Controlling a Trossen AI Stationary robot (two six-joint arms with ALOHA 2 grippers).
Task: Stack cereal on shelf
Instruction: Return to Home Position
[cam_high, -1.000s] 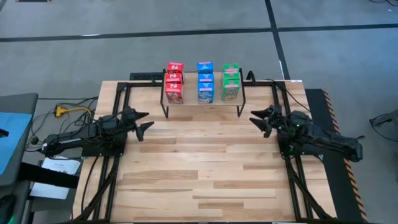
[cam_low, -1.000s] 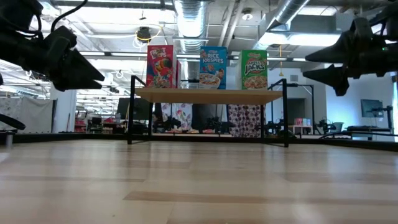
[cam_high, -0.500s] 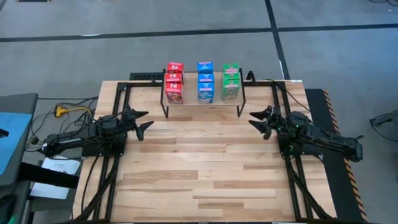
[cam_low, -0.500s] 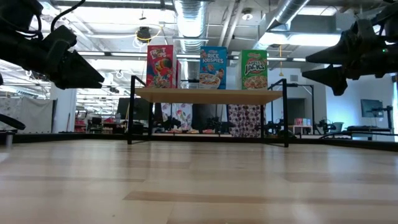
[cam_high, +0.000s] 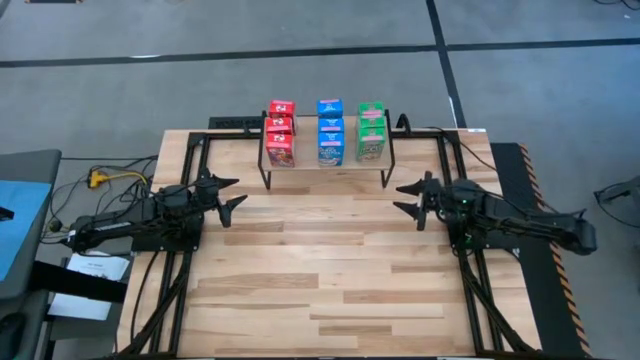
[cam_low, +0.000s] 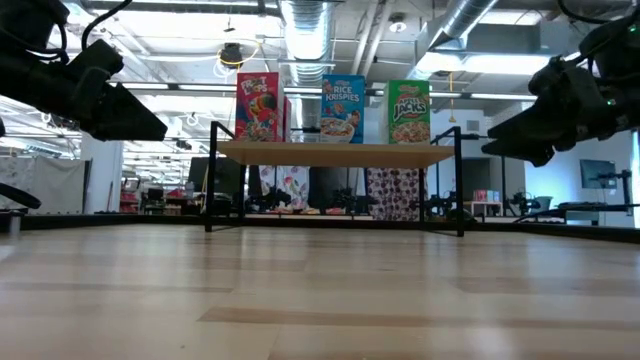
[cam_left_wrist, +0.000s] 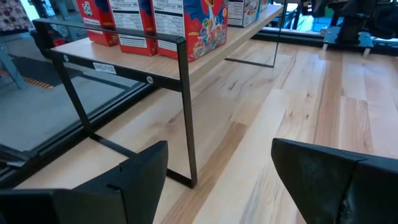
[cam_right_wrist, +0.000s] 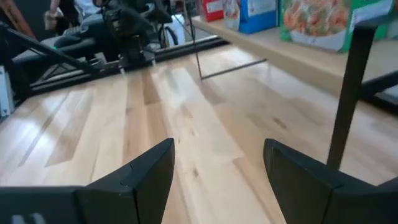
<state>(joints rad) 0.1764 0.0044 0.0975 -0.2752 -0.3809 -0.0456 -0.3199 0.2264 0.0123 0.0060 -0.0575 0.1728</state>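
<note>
So the only thing that's changed from a second ago is the right gripper (cam_high: 401, 197): it has crept a bit further in over the surface (cam_high: 320, 270) toward the middle, and in the low view it now sits a little lower and tipped down. The left gripper (cam_high: 232, 193) hasn't budged. Both are spread wide with nothing in them and nothing touching them. They hang above the wood on either side, just in front of the shelf (cam_low: 335, 154), pointing at each other across the bare planks. The shelf is at the far edge of the surface, and all nine boxes are already standing upright on it in three neat files running front to back: red cereal boxes (cam_high: 281, 133) on the left, blue Rice Krispies boxes (cam_high: 330, 131) in the middle and green Apple Jacks boxes (cam_high: 371, 131) on the right, with small gaps between the colours. From the left wrist camera, the shelf's black wire leg (cam_left_wrist: 188, 112) stands right ahead of that gripper, with the red boxes up on the board behind it. Off the surface on the left side there's a yellow cable (cam_high: 100, 178) lying on the floor.
</note>
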